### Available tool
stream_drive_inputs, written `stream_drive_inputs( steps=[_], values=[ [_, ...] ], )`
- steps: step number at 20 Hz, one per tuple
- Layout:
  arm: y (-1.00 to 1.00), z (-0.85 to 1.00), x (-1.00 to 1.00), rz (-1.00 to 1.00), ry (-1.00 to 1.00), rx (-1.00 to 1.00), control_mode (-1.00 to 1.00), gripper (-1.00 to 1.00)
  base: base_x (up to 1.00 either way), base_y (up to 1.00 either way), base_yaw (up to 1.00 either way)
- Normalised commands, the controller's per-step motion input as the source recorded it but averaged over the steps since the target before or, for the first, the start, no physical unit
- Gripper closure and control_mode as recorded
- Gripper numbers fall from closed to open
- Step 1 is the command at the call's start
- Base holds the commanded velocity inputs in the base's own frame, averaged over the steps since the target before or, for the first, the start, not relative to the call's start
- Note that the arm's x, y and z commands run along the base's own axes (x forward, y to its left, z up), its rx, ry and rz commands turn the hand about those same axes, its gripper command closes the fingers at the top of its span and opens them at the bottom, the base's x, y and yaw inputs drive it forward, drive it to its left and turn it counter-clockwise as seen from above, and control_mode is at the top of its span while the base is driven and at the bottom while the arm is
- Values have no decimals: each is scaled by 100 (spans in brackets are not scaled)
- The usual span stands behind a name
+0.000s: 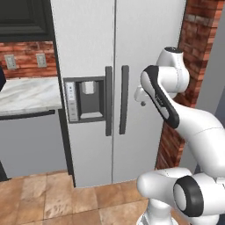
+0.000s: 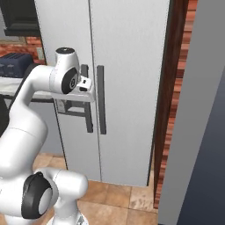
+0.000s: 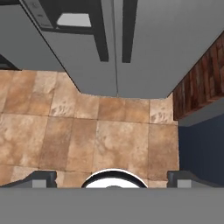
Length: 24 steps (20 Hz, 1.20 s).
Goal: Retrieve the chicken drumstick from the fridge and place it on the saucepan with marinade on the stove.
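Observation:
The fridge [image 1: 92,44] [image 2: 127,44] stands straight ahead, tall and light grey, with both doors shut. Two dark vertical handles [image 1: 125,99] [image 2: 101,99] flank the centre seam, and a water dispenser panel [image 1: 85,99] sits in the left door. In the hand view the fridge [image 3: 153,43] rises from the tiled floor. My gripper [image 3: 113,177] hangs in front of the doors, pointing down at the floor. It is open, with nothing between its fingertips [image 3: 43,177]. The chicken drumstick is hidden behind the shut doors. The saucepan and the stove are out of view.
A marble counter [image 1: 26,94] runs left of the fridge, with a dark blue toaster [image 2: 15,63] on it. A brick wall [image 1: 197,39] and a blue-grey panel [image 2: 197,132] close in on the right. Tan tiles [image 3: 87,131] cover the floor.

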Motion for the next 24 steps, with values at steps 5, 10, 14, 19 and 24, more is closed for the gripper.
stream_drive_inputs(
  steps=[5, 10, 14, 19, 24],
  values=[
    [0, 0, 0, 0, 0, 0, 100, -100, 0, 0, 0],
    [0, 0, 0, 0, 0, 0, 100, -100, 0, 0, 0],
    [0, -4, 0, 1, -5, 0, -100, -100, 0, 0, 0],
    [0, -26, 5, 12, -34, 0, -100, -100, 0, 0, 0],
    [0, -18, 25, 14, -54, 0, -100, -100, 0, 0, 0]
  ],
)
